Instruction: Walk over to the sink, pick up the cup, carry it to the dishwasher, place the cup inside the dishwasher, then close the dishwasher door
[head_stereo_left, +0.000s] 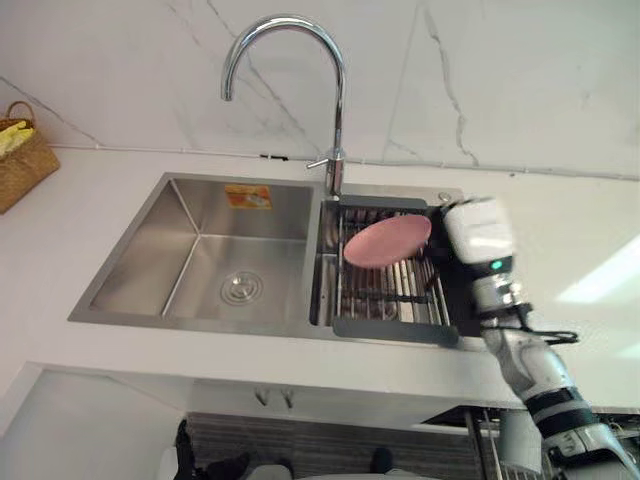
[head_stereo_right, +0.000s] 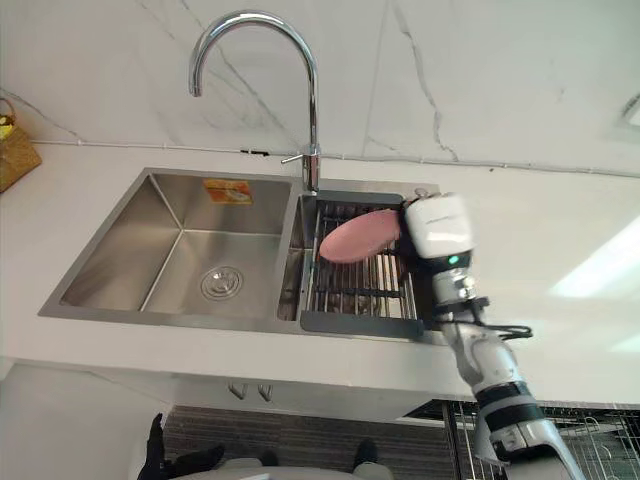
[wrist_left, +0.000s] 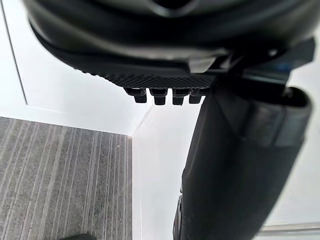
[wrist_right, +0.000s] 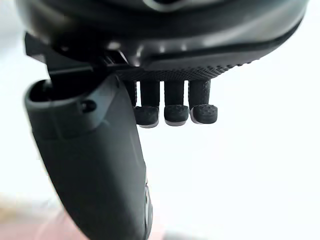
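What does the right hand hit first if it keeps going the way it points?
Most likely the pink dish leaning in the rack. The right hand points at it from the right, holding nothing. Depth is unclear, so I cannot tell what gap is left.

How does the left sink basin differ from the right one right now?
The left basin is wider, its drain in plain view; the right basin is narrower and holds a wire rack with a pink dish leaning in it. Both are stainless steel.
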